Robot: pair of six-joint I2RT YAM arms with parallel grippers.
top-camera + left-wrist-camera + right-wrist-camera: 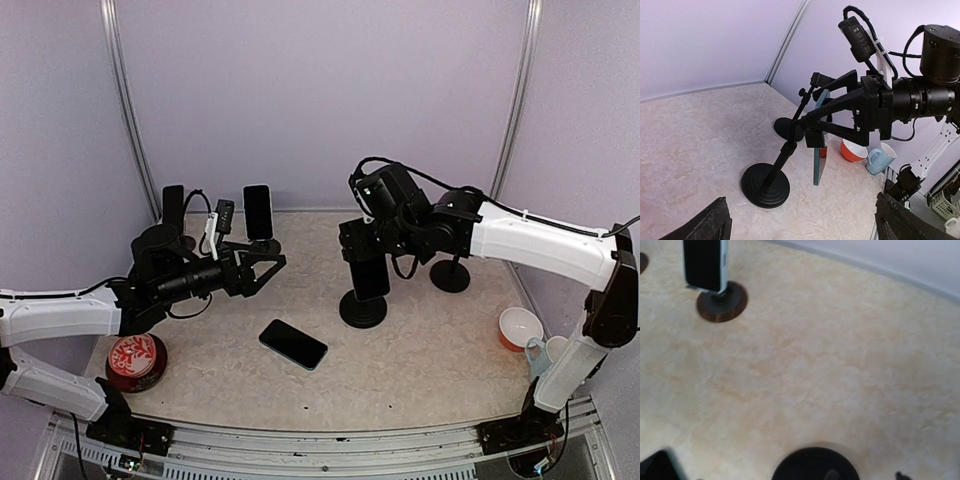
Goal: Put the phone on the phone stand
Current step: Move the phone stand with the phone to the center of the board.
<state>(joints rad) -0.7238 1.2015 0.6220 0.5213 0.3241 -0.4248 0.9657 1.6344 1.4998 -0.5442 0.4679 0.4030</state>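
My right gripper (366, 248) is shut on a dark phone (371, 276) and holds it upright, just above the round base of a black phone stand (362, 309). In the left wrist view the phone (818, 167) shows edge-on with a teal rim, hanging beside the stand's slanted stem (782, 160), its lower edge clear of the table. The right gripper (815, 136) clamps its upper half. A second black phone (293, 344) lies flat at the table's middle front. My left gripper (271, 270) is open and empty, left of the stand and pointing at it.
Two phones stand on stands at the back left (173, 206) (258, 211). Another empty stand (450, 275) is right of the arm. An orange bowl (520, 327) and a blue mug (538, 352) sit at the right edge, and a red tin (135, 361) front left.
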